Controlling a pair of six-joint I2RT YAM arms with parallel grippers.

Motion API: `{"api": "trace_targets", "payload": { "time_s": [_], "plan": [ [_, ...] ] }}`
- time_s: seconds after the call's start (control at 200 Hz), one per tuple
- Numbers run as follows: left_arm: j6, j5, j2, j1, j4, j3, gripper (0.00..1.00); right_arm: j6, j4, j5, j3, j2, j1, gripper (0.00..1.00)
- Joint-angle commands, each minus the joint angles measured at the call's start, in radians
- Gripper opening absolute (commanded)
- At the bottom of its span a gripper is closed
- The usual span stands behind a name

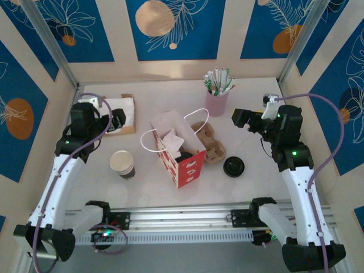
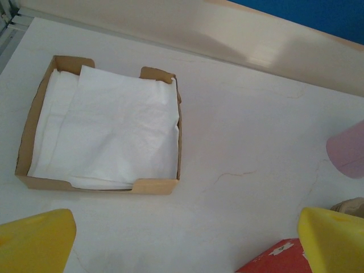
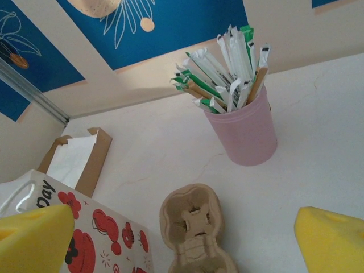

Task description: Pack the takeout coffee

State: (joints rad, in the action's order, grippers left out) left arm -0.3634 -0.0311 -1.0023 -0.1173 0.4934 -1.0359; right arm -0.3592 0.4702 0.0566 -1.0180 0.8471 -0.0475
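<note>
Left gripper (image 2: 185,247) gapes; tray (image 2: 102,185) holds napkins (image 2: 114,131)

paper cup (image 1: 121,164): matt | black lid (image 1: 234,166): plastic | napkin tray (image 2: 153,186): cardboard

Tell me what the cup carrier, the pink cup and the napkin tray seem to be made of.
The cup carrier looks like moulded paper pulp: matte beige, rounded edges. The pink cup seems smooth plastic, faintly shiny; coated paper is possible. The napkin tray looks like plain brown cardboard, matte, with folded walls.
</note>
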Motion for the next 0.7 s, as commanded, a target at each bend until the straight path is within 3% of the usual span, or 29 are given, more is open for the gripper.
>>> {"api": "trace_targets", "payload": {
  "time_s": [0.0,0.21,0.375,0.545,0.695],
  "plan": [
    [0.015,-0.001,0.004,0.015,-0.059,0.026,1.0,0.016,-0.058,0.002,0.033,-0.014,0.011,0.99],
    [0.03,-0.047,-0.04,0.068,-0.095,0.051,1.0,0.044,-0.132,-0.071,0.113,-0.037,0.044,0.99],
    [0.026,0.039,-0.092,0.191,-0.167,0.105,1.0,0.027,-0.219,-0.102,0.217,-0.065,0.105,0.99],
    [0.055,0.068,-0.105,0.258,-0.329,0.235,1.0,0.011,-0.3,-0.108,0.309,-0.081,0.159,0.99],
    [0.094,0.015,-0.099,0.3,-0.491,0.372,1.0,-0.009,-0.391,-0.124,0.39,-0.079,0.2,0.99]
  ]
}}
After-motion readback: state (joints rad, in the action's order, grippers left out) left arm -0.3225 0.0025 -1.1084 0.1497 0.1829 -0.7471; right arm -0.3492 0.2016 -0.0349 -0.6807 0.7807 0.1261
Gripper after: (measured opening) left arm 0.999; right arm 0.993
